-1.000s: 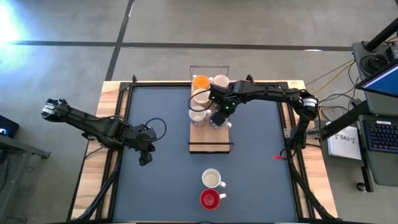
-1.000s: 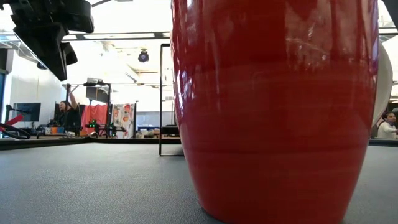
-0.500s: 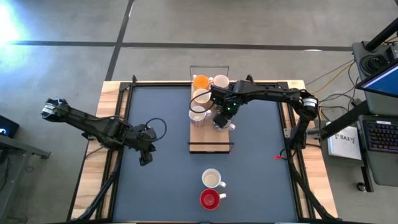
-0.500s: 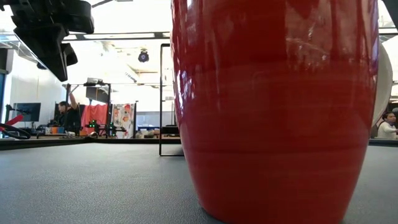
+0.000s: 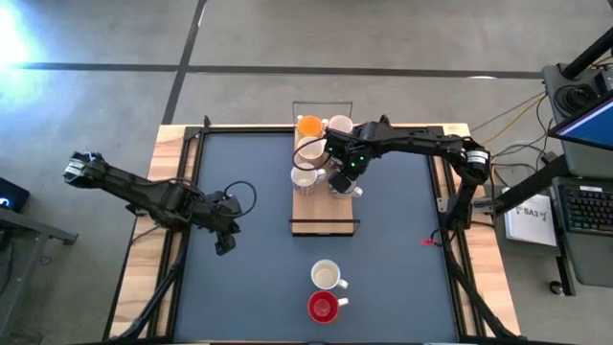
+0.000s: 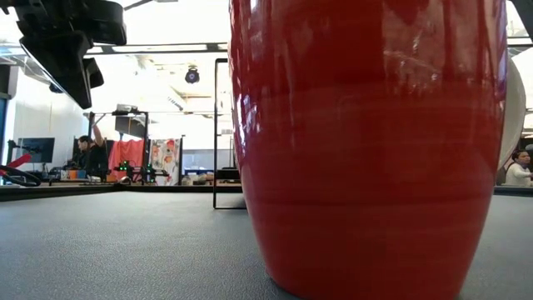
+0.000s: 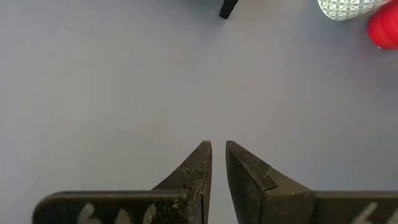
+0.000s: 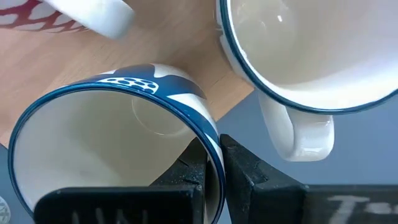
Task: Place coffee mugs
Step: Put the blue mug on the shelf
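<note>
In the high view a wooden board (image 5: 324, 206) stands mid-table and carries an orange mug (image 5: 309, 126) and three white mugs (image 5: 311, 149) at its far end. My right gripper (image 5: 343, 180) is over the board's right edge, shut on a blue-rimmed white mug (image 8: 112, 143). A white mug (image 5: 327, 276) and a red mug (image 5: 323, 307) stand on the mat near the near edge. The red mug (image 6: 366, 142) fills the low view. My left gripper (image 5: 223, 242) hangs shut over the mat to the left of the board, touching nothing. My right gripper pinches the blue-rimmed mug's wall at the rim (image 8: 208, 134), with one finger (image 8: 193, 177) inside the mug and the other (image 8: 249, 180) outside. It comes from above, pointing down. Whether the mug's base rests on the board does not show.
Right beside the held mug stand another blue-rimmed mug (image 8: 311, 50), its handle (image 8: 298, 130) toward my fingers, and a red-patterned mug (image 8: 74, 15). A thin black frame (image 5: 322, 103) rises at the board's far end. Bare mat lies left and right of the board.
My right gripper has carried its mug a little toward the table's right edge, along the board's right side. The left arm has kept still.
</note>
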Controlling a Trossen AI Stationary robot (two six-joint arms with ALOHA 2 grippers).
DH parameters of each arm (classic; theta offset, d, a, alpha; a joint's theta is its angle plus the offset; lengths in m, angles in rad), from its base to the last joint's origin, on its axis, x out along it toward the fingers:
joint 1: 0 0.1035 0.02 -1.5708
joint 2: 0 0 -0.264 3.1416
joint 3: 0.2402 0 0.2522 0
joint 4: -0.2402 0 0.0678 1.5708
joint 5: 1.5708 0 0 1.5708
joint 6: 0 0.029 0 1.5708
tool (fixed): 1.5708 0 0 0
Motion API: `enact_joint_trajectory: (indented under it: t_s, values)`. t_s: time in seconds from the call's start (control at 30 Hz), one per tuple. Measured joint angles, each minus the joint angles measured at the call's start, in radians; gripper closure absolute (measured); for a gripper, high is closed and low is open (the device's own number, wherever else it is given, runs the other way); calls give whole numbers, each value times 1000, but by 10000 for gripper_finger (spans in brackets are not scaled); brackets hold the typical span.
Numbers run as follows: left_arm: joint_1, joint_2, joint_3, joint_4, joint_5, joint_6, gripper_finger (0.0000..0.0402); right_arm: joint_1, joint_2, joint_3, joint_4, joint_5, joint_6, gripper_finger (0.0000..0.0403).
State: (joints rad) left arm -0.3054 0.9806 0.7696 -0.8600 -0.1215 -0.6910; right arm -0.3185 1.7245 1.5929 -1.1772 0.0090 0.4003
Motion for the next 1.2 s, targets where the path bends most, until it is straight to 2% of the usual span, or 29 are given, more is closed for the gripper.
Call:
enact_joint_trajectory:
  t_s: [1.2]
  values:
    - [3,0,0,0,-3,-3,372,0,-1,0,4,-35,-19,380]
